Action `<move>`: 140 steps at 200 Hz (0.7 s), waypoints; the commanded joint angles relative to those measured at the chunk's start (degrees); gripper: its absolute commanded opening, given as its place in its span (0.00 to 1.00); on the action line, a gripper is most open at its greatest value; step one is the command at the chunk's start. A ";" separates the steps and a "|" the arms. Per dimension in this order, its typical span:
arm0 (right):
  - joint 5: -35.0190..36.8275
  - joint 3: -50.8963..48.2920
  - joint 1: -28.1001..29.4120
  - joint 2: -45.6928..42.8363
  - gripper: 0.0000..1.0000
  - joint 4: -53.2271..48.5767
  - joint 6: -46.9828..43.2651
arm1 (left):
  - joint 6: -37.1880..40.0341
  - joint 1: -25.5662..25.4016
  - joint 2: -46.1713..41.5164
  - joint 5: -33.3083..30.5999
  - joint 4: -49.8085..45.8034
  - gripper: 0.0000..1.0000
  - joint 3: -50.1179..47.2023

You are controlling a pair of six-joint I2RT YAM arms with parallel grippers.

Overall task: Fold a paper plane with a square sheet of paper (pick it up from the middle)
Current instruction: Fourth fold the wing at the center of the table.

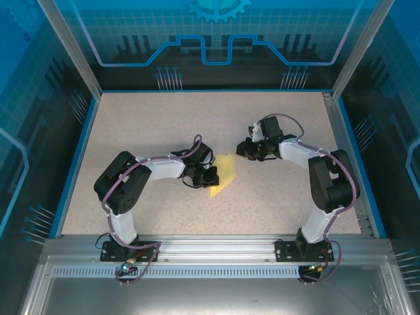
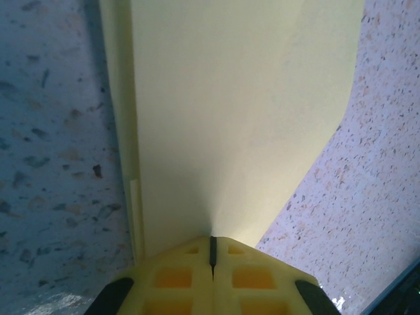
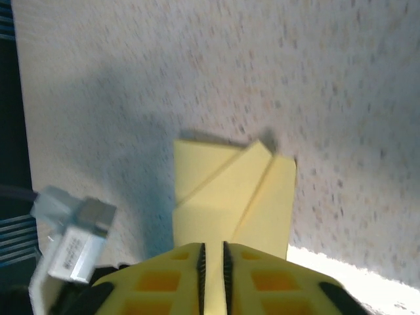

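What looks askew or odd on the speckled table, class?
The pale-yellow folded paper sheet looks bowed instead of lying flat, pinched at one edge by the left gripper; its diagonal flaps overlap unevenly in the right wrist view.

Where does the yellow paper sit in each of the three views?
Top external: yellow paper at mid-table, just right of the left gripper.
Left wrist: paper rises from the shut fingers through the picture's middle.
Right wrist: folded paper at lower centre, ahead of the right gripper.
Shared landmark: the speckled table beneath it.
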 commanded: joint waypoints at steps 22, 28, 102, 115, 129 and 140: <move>-7.85 -2.47 4.52 2.41 0.05 10.59 5.74 | 0.95 -0.24 1.49 -1.18 -3.65 0.05 0.59; -8.00 -1.94 5.27 3.14 0.04 11.18 6.09 | 0.80 -0.25 1.64 -1.10 -3.47 0.05 0.27; -3.69 2.53 6.78 14.57 0.03 9.74 5.19 | 0.46 -0.24 2.09 -1.18 -2.93 0.05 -0.41; -2.21 2.86 6.09 15.39 0.03 9.05 4.53 | 0.77 -0.26 2.00 -1.19 -3.33 0.05 -0.44; -0.99 3.91 4.98 16.09 0.04 7.52 3.59 | 0.94 -0.25 1.85 -1.18 -3.37 0.05 -0.75; 0.53 4.61 4.19 16.49 0.04 6.50 2.77 | 1.10 -0.29 1.87 -1.25 -3.46 0.04 -0.93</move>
